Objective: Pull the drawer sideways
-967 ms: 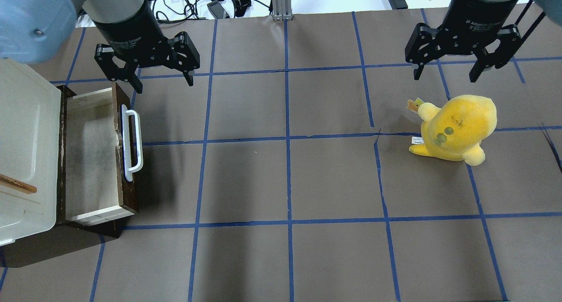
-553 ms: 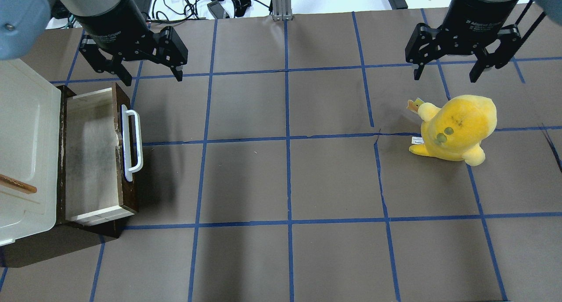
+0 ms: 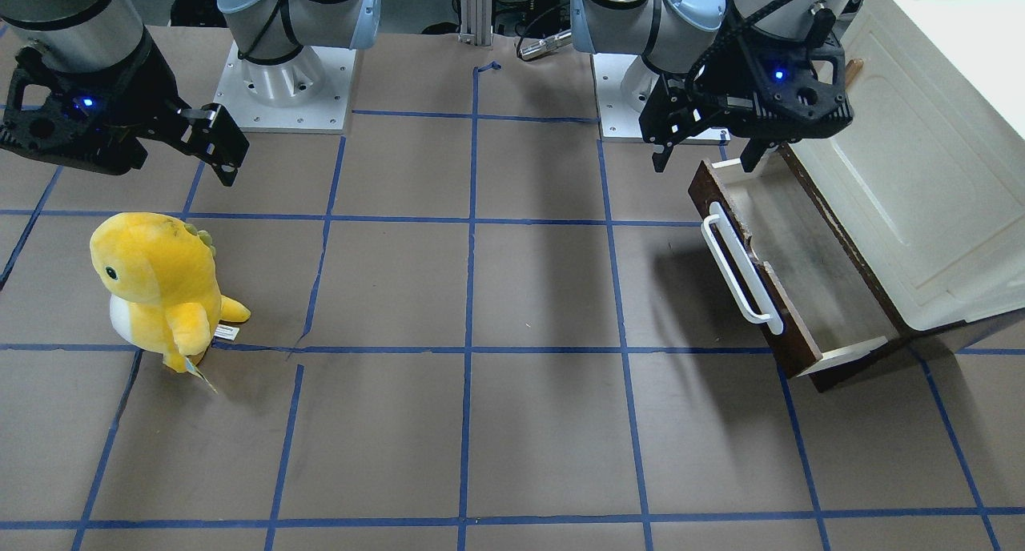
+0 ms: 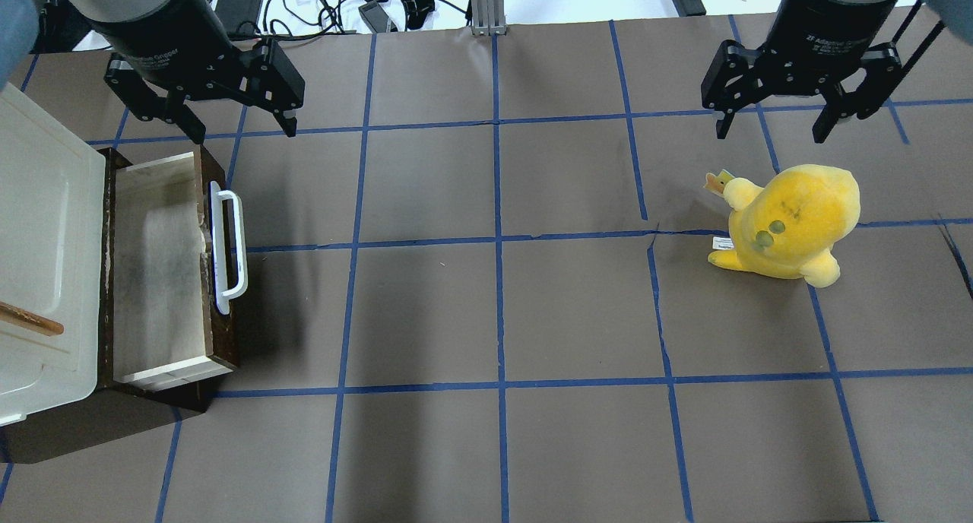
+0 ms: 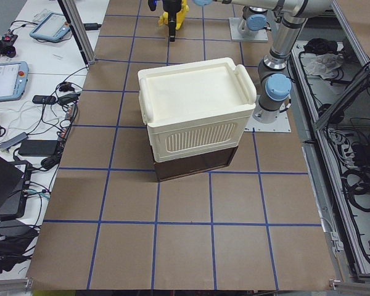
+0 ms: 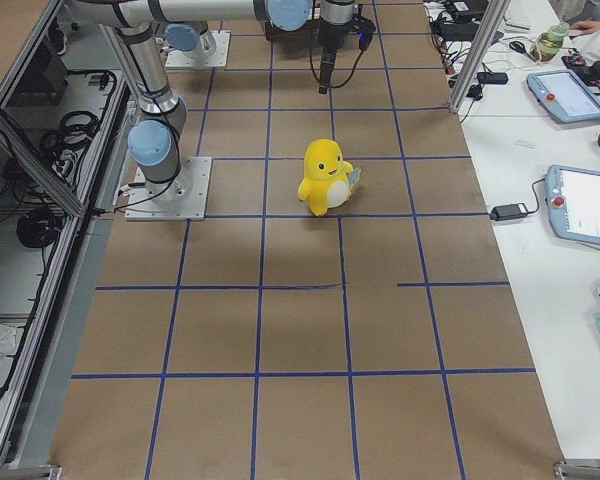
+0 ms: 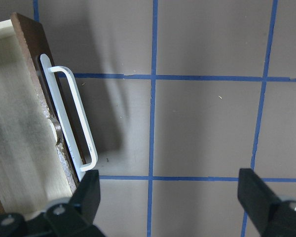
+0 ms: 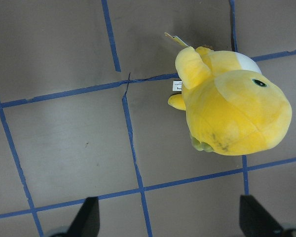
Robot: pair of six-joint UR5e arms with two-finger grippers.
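In the overhead view the brown-papered table (image 4: 494, 318), crossed by blue tape lines, fills the frame. At the left edge, from lower to middle height, the drawer (image 4: 160, 264) stands pulled out from under a cream cabinet (image 4: 45, 242) whose small wooden handle (image 4: 30, 319) pokes in at the frame's left margin. The drawer's long axis runs up and down the frame, near to far. Its dark brown front faces the frame's right, toward the middle of the table, and the white bar handle (image 4: 241, 242) lies along that same axis on the front. The cream inner sides and grey-brown floor show bare. At about the same depth on the right sits a yellow plush toy (image 4: 790, 219), well apart from the drawer. Farther back, in the upper left, the left gripper (image 4: 245, 136) hangs with its jaws spread wide and nothing between them, just past the drawer's far end and clear of the handle. In the upper right the right gripper (image 4: 769, 137) hangs just beyond the toy, likewise wide and empty.
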